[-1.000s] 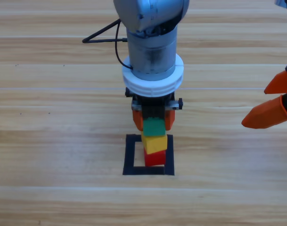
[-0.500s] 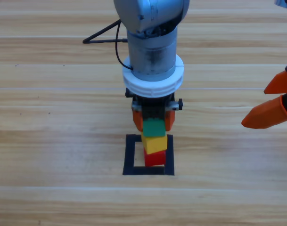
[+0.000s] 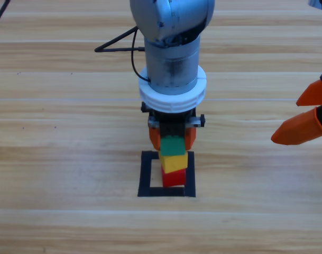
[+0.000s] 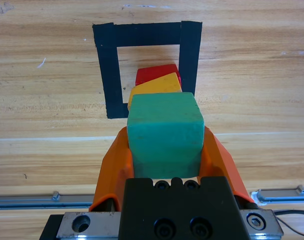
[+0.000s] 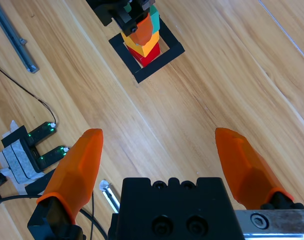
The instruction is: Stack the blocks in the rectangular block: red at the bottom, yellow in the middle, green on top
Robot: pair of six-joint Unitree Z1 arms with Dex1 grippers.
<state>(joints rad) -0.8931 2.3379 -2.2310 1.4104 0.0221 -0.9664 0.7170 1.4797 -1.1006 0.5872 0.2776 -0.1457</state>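
Observation:
Inside the black tape rectangular block (image 3: pixel 146 174) (image 4: pixel 112 75) (image 5: pixel 156 62) the red cube (image 3: pixel 174 178) (image 4: pixel 156 72) sits lowest. The yellow cube (image 3: pixel 174 161) (image 4: pixel 154 86) rests on it, turned slightly. On top is the green cube (image 3: pixel 173 145) (image 4: pixel 164 132) (image 5: pixel 154 20), with my left gripper (image 3: pixel 172 138) (image 4: pixel 164 137) shut on its two sides from behind. At the right edge of the high view my right gripper (image 3: pixel 285 120) (image 5: pixel 164 142) waits open and holds nothing.
A black cable (image 3: pixel 116 42) loops out from the side of the left arm. The right wrist view shows a metal rail (image 5: pixel 12 37) and a small taped sensor unit (image 5: pixel 42 145) off to one side. Bare wood surrounds the tape outline.
The left arm has shifted slightly and the green cube sits a touch lower on the yellow one. The right gripper has not moved.

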